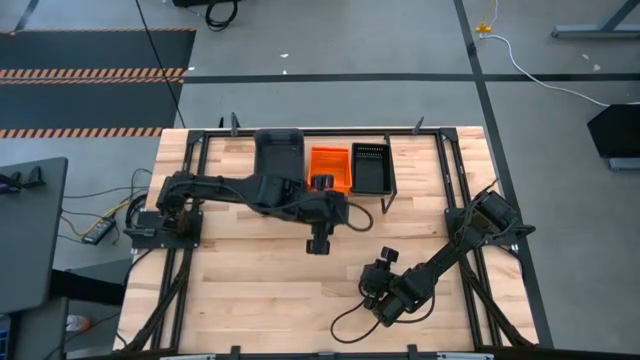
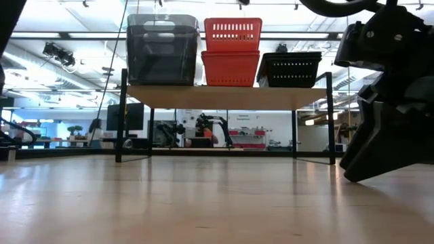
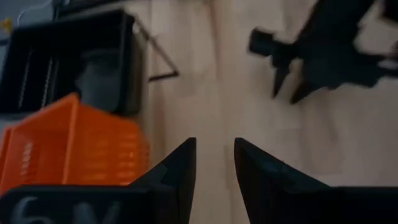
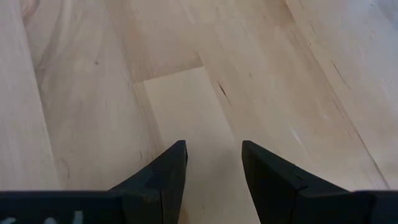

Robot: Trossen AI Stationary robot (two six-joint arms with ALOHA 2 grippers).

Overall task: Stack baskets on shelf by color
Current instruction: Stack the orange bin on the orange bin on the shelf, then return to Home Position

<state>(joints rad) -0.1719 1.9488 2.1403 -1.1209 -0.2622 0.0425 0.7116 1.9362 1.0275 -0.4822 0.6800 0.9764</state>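
baskets on shelf (image 2: 227, 97): grey (image 2: 163, 51), orange (image 2: 232, 53), black (image 2: 290, 70). left gripper (image 1: 319, 243) released, empty, beside the orange stack (image 1: 329, 168); risk: arm clips it. right gripper (image 1: 377, 289) released, low over bench (image 1: 250, 285).

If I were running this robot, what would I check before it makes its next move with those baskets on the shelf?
1. Grey baskets at one end of the shelf: ok.
2. Orange baskets in the middle, nested: ok.
3. Black baskets at the other end: ok.
4. Nine baskets all stacked: cannot tell; the count per stack is unclear.
5. Left gripper empty, jaws open, in front of the shelf: ok.
6. Right gripper empty, jaws open over the bare tabletop: ok.
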